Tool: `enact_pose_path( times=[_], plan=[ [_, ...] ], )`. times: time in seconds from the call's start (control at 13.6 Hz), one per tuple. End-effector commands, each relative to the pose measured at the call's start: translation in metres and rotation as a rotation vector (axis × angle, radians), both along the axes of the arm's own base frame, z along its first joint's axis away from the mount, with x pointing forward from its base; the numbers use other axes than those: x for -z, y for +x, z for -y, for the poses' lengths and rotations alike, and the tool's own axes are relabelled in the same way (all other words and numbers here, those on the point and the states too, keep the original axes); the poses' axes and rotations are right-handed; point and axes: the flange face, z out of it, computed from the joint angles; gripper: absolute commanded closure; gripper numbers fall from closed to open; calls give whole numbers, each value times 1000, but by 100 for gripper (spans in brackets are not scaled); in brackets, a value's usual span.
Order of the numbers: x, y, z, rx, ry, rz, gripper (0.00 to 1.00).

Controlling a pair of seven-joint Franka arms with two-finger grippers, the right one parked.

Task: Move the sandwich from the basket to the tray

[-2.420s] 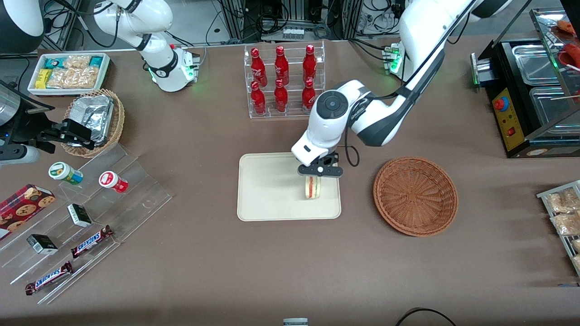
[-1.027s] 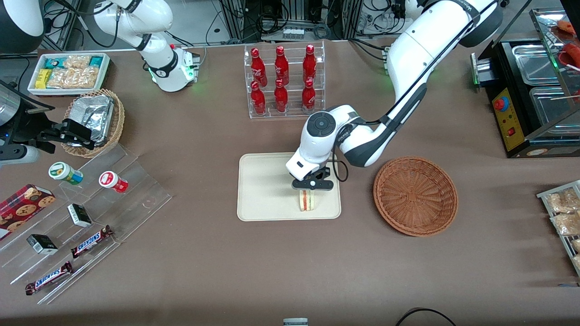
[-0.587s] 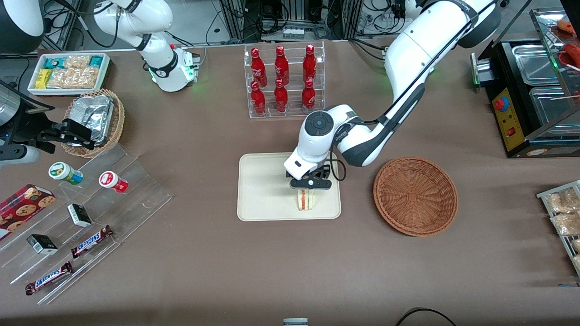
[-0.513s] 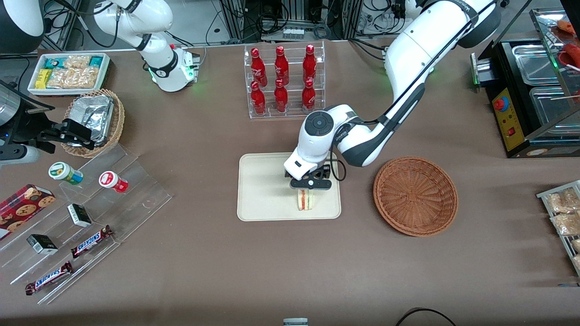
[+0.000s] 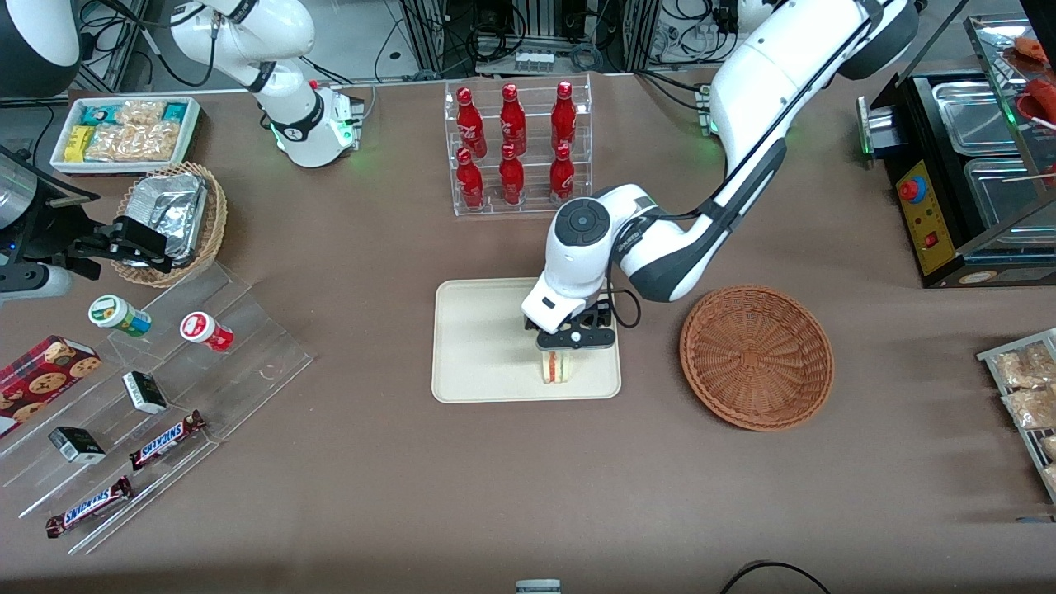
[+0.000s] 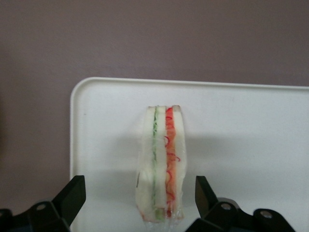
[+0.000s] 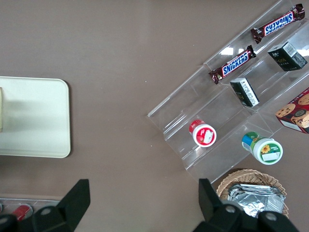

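Note:
The sandwich (image 5: 558, 368) stands on its edge on the cream tray (image 5: 478, 346), near the tray's corner nearest the front camera and the basket. The red and green filling shows in the left wrist view (image 6: 161, 164), where the tray (image 6: 241, 125) lies under it. My left gripper (image 5: 575, 341) hangs just above the sandwich. It (image 6: 139, 192) is open: the black fingers (image 6: 72, 195) stand wide on either side of the sandwich, with gaps and no touch. The reddish-brown basket (image 5: 756, 356) lies empty beside the tray, toward the working arm's end.
A clear rack of red bottles (image 5: 516, 148) stands farther from the front camera than the tray. A stepped acrylic display (image 5: 165, 388) with snacks, a tan basket of foil packs (image 5: 173, 219) and a white bin (image 5: 124, 132) lie toward the parked arm's end. A black appliance (image 5: 973, 165) stands at the working arm's end.
The gripper carried the sandwich down and toward the front camera onto the tray. In the last half second the gripper shifted slightly toward the basket, and the sandwich stayed where it was.

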Motion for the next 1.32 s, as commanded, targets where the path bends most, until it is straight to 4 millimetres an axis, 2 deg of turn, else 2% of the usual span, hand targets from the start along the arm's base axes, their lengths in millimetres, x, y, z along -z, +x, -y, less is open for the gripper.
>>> enact_pose_path(
  times=[0.0, 0.22, 0.37, 0.51, 0.66, 0.81, 0.88, 1.03, 1.25],
  plan=[
    [-44, 12, -26, -70, 61, -2, 0],
    [-103, 14, -38, -132, 56, -59, 0],
    [-135, 25, -57, -186, 58, -74, 0],
    [-170, 30, -67, -232, 33, -62, 0],
    [-200, 47, -102, -300, 26, -66, 0],
    [-236, 50, -130, -338, 49, -64, 0],
    [-244, 54, -144, -361, 56, -70, 0],
    [-273, 53, -172, -382, 37, -47, 0],
    [-304, 52, -236, -296, 28, -70, 0]
  ],
)
